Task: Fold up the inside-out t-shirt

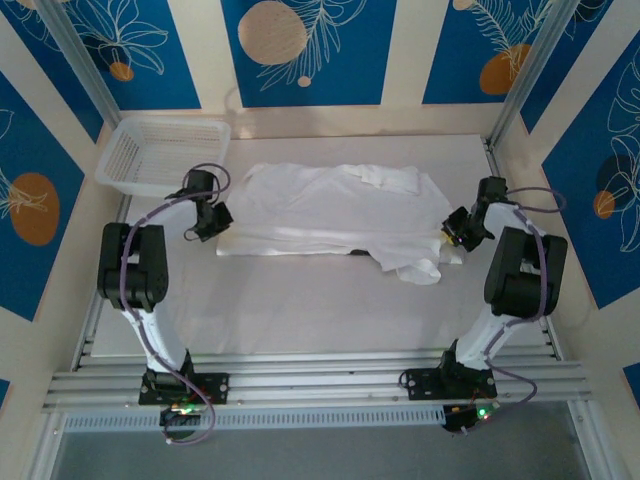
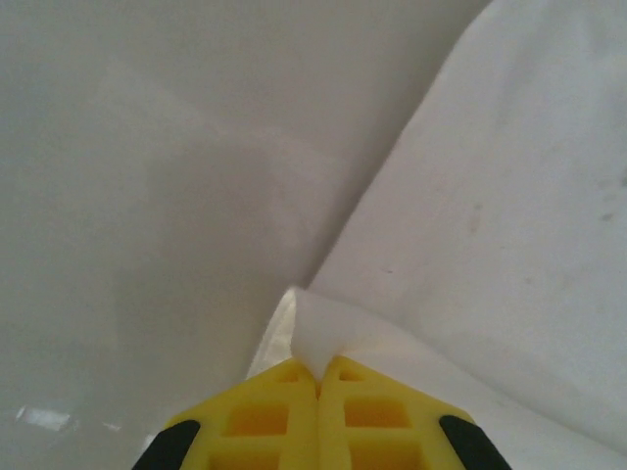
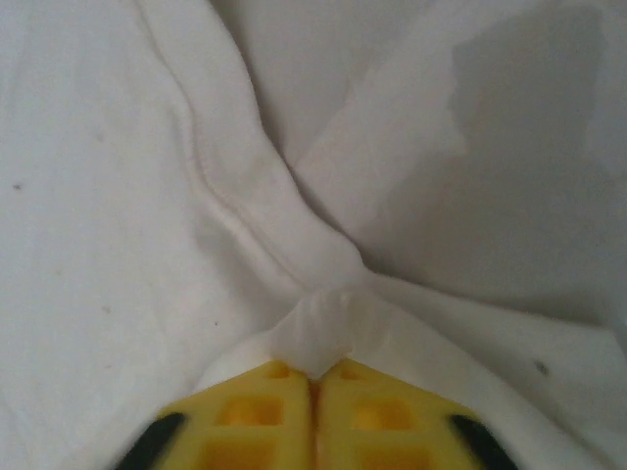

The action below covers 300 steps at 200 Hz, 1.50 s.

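The white inside-out t-shirt (image 1: 330, 205) lies stretched across the middle of the table, with a bunched part hanging toward the front right. My left gripper (image 1: 222, 222) sits at its left edge. In the left wrist view the yellow fingers (image 2: 318, 364) are shut on a corner of the cloth (image 2: 490, 196). My right gripper (image 1: 447, 232) is at the shirt's right edge. The right wrist view has its jaws (image 3: 313, 372) pressed together on a pinched fold of the wrinkled cloth (image 3: 118, 196).
A white mesh basket (image 1: 160, 155) stands at the back left, close behind the left arm. Bare table (image 1: 300, 310) lies between the shirt and the arm bases. Frame posts and patterned walls close in the sides.
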{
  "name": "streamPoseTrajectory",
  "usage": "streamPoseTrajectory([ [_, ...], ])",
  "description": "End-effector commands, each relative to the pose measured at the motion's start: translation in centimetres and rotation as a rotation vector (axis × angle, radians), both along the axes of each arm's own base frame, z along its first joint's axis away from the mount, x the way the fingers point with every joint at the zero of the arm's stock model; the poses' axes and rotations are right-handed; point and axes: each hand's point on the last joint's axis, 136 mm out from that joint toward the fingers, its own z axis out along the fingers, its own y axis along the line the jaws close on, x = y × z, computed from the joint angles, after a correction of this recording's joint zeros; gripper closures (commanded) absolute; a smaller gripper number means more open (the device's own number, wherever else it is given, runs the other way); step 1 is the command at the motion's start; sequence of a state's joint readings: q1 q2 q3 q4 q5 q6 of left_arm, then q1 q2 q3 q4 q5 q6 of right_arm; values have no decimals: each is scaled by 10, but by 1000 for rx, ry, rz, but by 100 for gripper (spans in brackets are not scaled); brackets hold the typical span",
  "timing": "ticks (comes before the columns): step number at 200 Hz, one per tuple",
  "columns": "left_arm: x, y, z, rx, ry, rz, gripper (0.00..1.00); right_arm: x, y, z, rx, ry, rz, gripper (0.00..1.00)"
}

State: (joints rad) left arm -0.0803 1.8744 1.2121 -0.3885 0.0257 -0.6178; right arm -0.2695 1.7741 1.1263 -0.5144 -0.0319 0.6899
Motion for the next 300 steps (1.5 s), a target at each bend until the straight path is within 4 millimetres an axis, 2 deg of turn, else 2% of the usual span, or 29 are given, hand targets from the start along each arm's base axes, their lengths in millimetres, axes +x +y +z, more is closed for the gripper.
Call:
streamPoseTrajectory([
  [1, 6, 7, 4, 11, -13, 4, 95, 8, 2, 9, 4, 14, 59, 71],
  [20, 6, 0, 22, -24, -56, -21, 63, -8, -10, 24, -73, 45, 10, 60],
  [30, 6, -8, 39, -51, -96, -50, 54, -18, -13, 34, -85, 22, -21, 58],
  [46, 0, -20, 66, -69, -148, -103, 49, -40, -5, 43, -71, -18, -54, 58],
  [58, -9, -29, 83, -72, -175, -151, 47, -62, 5, 40, -62, -27, -63, 58],
  [84, -30, -52, 111, -73, -237, -255, 44, -111, 35, 13, 3, -3, -36, 56],
  [108, -47, -66, 121, -42, -264, -325, 43, -129, 54, -9, 63, 14, 35, 54],
  [124, -53, -70, 118, -36, -258, -341, 43, -127, 64, -14, 103, 26, 88, 53],
  [141, -55, -70, 111, -33, -230, -339, 43, -115, 67, -15, 118, 12, 116, 55],
  [177, -59, -72, 110, -40, -235, -339, 42, -94, 54, -10, 38, -29, 109, 67],
  [203, -60, -71, 110, -31, -237, -341, 42, -84, 51, -3, 20, -58, 117, 83],
  [216, -59, -71, 108, -31, -232, -342, 42, -84, 51, -8, 20, -45, 120, 91],
  [226, -59, -71, 107, -31, -232, -341, 42, -85, 53, -11, 31, -34, 130, 100],
  [245, -59, -71, 106, -29, -228, -337, 42, -87, 58, -9, 38, -31, 156, 100],
  [286, -60, -67, 103, -7, -219, -330, 42, -89, 61, 15, -16, -73, 171, 100],
  [298, -60, -67, 101, -12, -216, -332, 42, -92, 61, 16, -33, -70, 173, 100],
  [300, -60, -68, 101, -13, -215, -332, 42, -92, 60, 16, -37, -68, 171, 98],
])
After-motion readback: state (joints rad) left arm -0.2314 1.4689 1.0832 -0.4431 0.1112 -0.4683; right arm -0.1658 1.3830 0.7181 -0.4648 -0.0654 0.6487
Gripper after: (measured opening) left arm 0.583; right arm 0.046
